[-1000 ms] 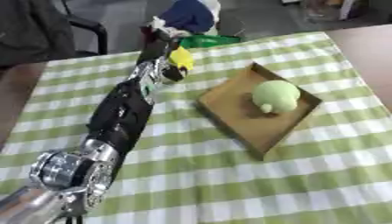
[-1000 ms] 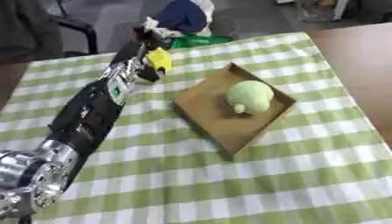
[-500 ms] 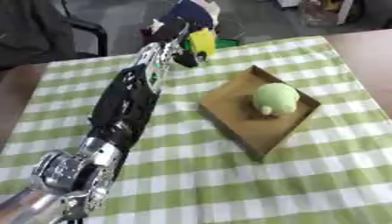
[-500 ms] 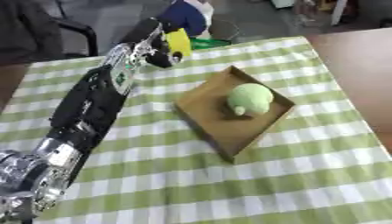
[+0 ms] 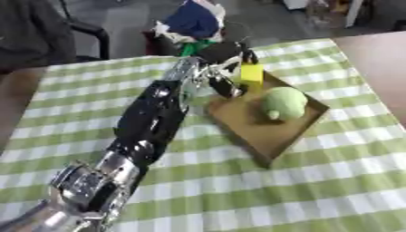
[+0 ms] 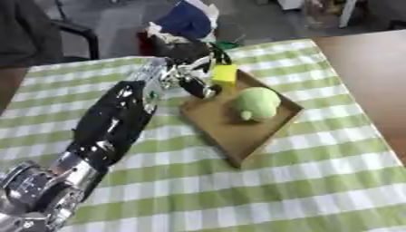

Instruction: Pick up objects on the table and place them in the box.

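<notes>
— Where's the yellow block point(image 5: 251, 72)?
— In the left hand point(image 5: 226, 61), fingers curled round it, just over the far corner of the box point(image 5: 252, 132).
— Anything inside the box?
— A pale green plush toy point(image 5: 282, 103), lying toward its far side.
— And around the box?
— Green-checked cloth point(image 5: 317, 181) over the tabletop. Beyond the box's far corner, a blue and white bundle point(image 6: 186, 20) sits at the cloth's edge.
— The right hand?
— Nowhere in sight.

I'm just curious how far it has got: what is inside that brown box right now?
A green soft toy lies inside the box. The left hand holds a yellow block over the box's far corner. The toy hides the floor beneath it.
</notes>
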